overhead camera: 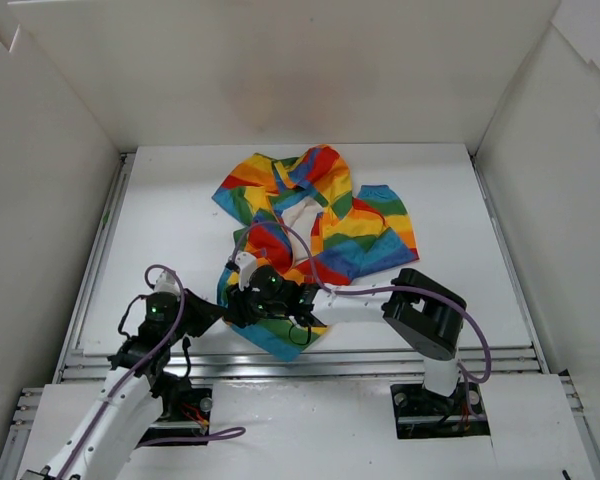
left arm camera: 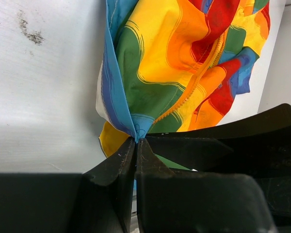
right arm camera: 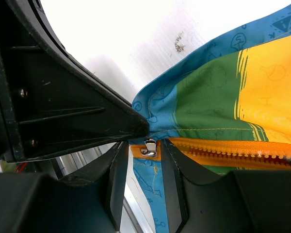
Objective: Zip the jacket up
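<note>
Rainbow-striped fabric, the jacket (overhead camera: 355, 225) lies crumpled on the white table (overhead camera: 180, 220), roughly at its middle, with the bottom hem toward the arms. Its white lining (overhead camera: 300, 215) shows where the front gapes open higher up. Both arms reach in to the near hem and meet there, close against each other.

The left end effector (left arm camera: 136, 141) is pinched fully closed on a blue corner of the hem. The cloth bunches to a point between its fingertips and rises away from them in blue, green and yellow folds. The orange zipper (left arm camera: 194, 82) runs diagonally up the cloth beyond the grip.

The right end effector (right arm camera: 144, 145) sits just beside the left one, its fingers drawn narrow around the bottom end of the zipper. The silver pull (right arm camera: 149, 148) hangs in the slim gap between them, and the orange tape there is not yet clamped. From that spot the zipper teeth stretch off to the right, under a green and yellow panel edged in blue. A small dark smudge (right arm camera: 178, 43) marks the table beyond the hem
</note>
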Tool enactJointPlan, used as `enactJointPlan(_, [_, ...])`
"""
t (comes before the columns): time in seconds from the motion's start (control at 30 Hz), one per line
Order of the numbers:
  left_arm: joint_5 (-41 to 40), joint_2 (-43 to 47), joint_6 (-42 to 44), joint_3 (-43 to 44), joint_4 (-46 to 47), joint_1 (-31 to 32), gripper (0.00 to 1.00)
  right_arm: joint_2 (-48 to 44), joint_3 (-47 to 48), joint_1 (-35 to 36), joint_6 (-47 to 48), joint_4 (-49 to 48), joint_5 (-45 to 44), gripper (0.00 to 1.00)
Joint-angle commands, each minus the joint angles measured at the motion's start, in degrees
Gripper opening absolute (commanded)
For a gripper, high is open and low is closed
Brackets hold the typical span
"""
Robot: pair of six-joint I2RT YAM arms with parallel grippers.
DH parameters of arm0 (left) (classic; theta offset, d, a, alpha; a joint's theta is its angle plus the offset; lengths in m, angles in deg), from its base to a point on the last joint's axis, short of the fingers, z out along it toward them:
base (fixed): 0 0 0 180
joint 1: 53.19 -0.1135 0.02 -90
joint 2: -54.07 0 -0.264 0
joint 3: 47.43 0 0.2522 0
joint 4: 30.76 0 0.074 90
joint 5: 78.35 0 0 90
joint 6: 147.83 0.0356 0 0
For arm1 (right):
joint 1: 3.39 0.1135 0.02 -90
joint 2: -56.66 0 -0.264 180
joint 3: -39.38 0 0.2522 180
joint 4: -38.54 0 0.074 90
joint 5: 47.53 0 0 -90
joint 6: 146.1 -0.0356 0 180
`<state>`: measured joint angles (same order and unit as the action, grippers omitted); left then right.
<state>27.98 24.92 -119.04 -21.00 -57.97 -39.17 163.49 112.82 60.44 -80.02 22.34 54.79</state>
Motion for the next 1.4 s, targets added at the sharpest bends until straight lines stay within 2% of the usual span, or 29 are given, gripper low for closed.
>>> enactJointPlan(0.0, [1.94,0.06,-0.75,1.84,3.61,-0.31,0.00,-0.48,0.79,0.33,0.98,-4.06,0.25,0.30])
enactJointPlan(0.13, [2.82,-0.21,-1.02,1.75,3.96,-0.31,0.00,0.14,0.96,0.15,1.07,-4.67,-0.10,0.29])
enactJointPlan(0.23, [3.00,0.32,-1.10,1.66,3.35,-0.31,0.00,0.05,0.88,0.24,0.98,-5.20,-0.62,0.16])
enactJointPlan(0.3, [2.91,1.02,-1.02,1.92,2.65,-0.84,0.00,-0.56,0.35,0.15,0.81,-5.72,-1.33,0.01])
enactJointPlan(0.77, [1.60,3.12,1.09,3.68,-1.57,-0.84,0.00,-9.70,-9.40,-2.40,-4.02,-12.14,-8.44,0.00])
enactJointPlan(1.0, [1.94,5.24,2.85,5.26,-4.56,-1.36,0.00,-11.55,-10.02,-5.64,-6.22,-11.27,-11.70,0.00])
enactJointPlan(1.17, [4.31,3.14,4.61,6.75,-3.43,-1.36,0.00,-11.64,-9.15,-6.44,-6.05,-12.23,-9.16,0.00])
enactJointPlan(1.2, [4.93,2.78,4.70,6.76,-2.90,-1.36,0.05,-11.47,-8.88,-6.35,-6.14,-12.23,-8.98,0.00])
enactJointPlan(1.23, [5.54,2.61,4.52,6.84,-2.72,-1.36,0.14,-11.12,-8.97,-6.09,-6.31,-12.41,-8.80,0.00])
enactJointPlan(1.27, [5.81,2.69,4.35,6.67,-2.72,-1.36,0.30,-10.94,-9.14,-5.74,-6.40,-12.58,-8.37,0.00])
enactJointPlan(1.37, [7.48,4.27,2.42,5.00,-1.32,-1.36,0.41,-10.50,-9.67,-5.74,-6.93,-13.11,-8.10,0.00])
